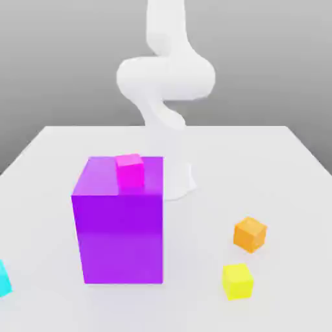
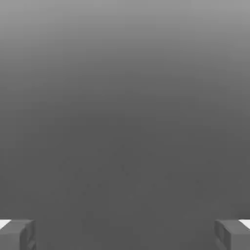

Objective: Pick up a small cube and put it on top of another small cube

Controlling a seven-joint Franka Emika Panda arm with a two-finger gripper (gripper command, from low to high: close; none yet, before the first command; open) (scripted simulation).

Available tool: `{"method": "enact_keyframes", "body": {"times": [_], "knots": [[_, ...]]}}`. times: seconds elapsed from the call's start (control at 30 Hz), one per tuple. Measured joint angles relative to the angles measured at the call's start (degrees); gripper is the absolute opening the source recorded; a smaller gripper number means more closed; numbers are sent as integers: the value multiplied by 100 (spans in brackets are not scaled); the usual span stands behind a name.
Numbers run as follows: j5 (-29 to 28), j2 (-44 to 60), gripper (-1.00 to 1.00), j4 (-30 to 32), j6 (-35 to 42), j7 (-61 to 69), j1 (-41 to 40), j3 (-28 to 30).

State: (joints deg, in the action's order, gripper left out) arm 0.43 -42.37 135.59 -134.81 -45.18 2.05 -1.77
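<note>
We see the gripper [image 2: 125, 235] spread wide, nothing between its fingers — the orange cube [image 1: 250, 234] sits on the table [image 1: 272, 168], the magenta-pink cube [image 1: 130, 170] atop the purple block [image 1: 118, 233].

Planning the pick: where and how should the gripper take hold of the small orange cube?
Come straight down from above and close on two opposite vertical faces of the orange cube. It sits flat on the table, turned slightly, and apart from the yellow cube, so match its angle.

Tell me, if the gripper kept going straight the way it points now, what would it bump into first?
Probably nothing: in the hand view the gripper has its fingers wide apart, and ahead lies plain grey background with no cube or table in line. How far that stays free is unclear.
</note>
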Motion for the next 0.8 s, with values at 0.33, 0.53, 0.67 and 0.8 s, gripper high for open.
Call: {"method": "enact_keyframes", "body": {"times": [0.33,0.53,0.67,0.8], "knots": [[239,1697,0,1790,-1439,357,1008,-778],[470,2943,0,2992,-2447,665,1788,-1240],[-149,4158,0,3278,-3342,247,1935,-1422],[-1116,4843,0,3178,-3871,-447,2382,-770]]}}
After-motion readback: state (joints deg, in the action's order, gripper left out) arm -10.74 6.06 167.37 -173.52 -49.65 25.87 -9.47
